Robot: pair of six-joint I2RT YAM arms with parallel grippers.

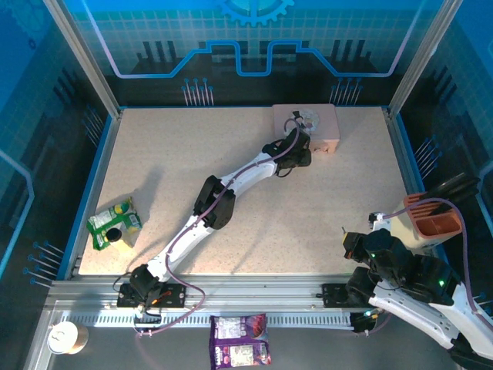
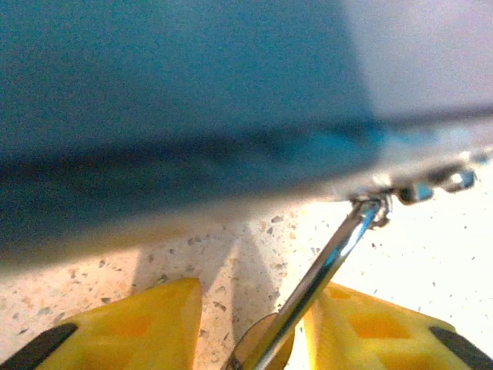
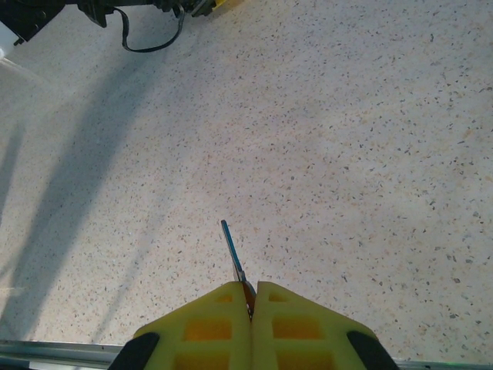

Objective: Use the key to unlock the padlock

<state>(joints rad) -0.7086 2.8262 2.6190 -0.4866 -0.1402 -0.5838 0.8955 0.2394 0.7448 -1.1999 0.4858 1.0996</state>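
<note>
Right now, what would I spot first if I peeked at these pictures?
Probably the left hand, reaching far across the table to the pink tin at the far edge. Up close, its yellow fingers stand either side of the little padlock with its shiny shackle. Near the right corner, the right hand pinches the thin key.

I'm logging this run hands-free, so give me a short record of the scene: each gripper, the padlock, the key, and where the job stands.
left gripper: at the pink tin, jaws apart on either side of the padlock
right gripper: shut on the key, over the table
padlock: silver shackle runs up to the tin's latch
key: blade sticking out past the fingertips, far from the padlock
step: key not yet inserted
</note>
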